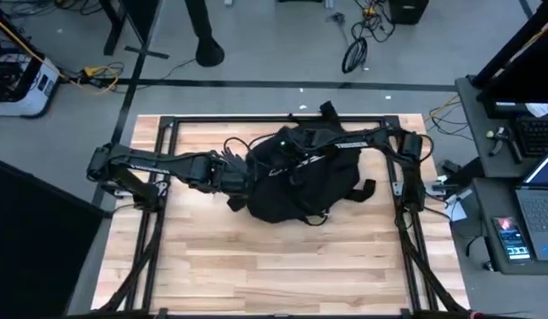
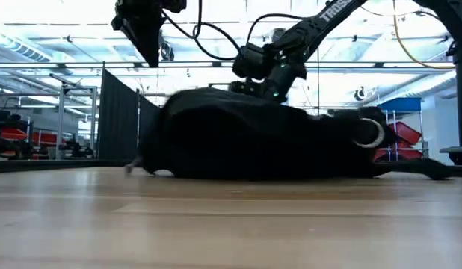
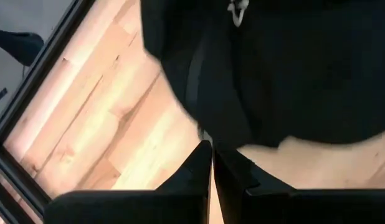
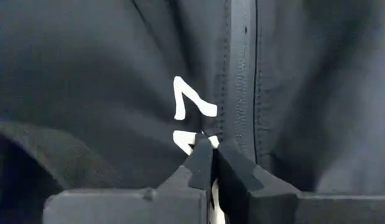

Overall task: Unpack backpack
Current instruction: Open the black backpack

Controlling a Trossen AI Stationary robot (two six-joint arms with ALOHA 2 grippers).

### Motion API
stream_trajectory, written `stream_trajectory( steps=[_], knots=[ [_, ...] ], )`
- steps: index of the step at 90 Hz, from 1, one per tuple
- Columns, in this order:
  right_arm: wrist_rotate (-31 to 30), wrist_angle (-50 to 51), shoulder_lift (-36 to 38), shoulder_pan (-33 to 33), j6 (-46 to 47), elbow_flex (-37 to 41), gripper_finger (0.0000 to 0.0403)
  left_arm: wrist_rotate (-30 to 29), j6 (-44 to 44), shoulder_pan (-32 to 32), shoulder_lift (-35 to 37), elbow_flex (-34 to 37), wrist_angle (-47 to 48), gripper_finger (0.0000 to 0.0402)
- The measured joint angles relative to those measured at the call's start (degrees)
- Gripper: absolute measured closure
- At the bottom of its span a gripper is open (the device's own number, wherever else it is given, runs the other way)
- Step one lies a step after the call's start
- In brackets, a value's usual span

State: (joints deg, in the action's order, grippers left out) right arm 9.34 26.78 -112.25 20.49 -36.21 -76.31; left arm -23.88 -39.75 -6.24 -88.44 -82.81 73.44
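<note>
Wooden table (image 1: 283,266) stretches bare in the foreground. Beyond it, near the far edge, the backpack (image 1: 301,182) lies flat, a rounded black mound with white lettering. The left gripper (image 3: 212,163) sits at the bag's left side, well above the wood, fingers pressed together with nothing visibly between them. The right gripper (image 4: 210,158) reaches over from the right onto the bag's top, fingers closed tight against the fabric beside a zipper (image 4: 241,81); whether they pinch anything cannot be told.
</note>
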Motion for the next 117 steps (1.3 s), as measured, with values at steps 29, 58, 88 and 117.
stream_trajectory(
  steps=[29,58,88,117],
  knots=[
    [1.51,14.77,11.85,0.87,0.37,0.9,0.0402,0.04,-0.03,0.12,0.04,10.88,-12.63,0.0402],
    [2.38,18.54,13.9,1.05,7.91,1.16,0.0402,7.46,3.95,2.86,-0.05,21.81,-28.89,0.0401],
    [2.64,19.46,14.01,0.94,11.56,1.09,0.0403,19.02,19.78,13.01,0.15,24.38,-33.08,0.0304],
    [2.78,19.03,14.04,0.83,14.46,0.98,0.0403,22.75,33.35,19.35,0.19,25.42,-30.05,0.0225]
  ],
)
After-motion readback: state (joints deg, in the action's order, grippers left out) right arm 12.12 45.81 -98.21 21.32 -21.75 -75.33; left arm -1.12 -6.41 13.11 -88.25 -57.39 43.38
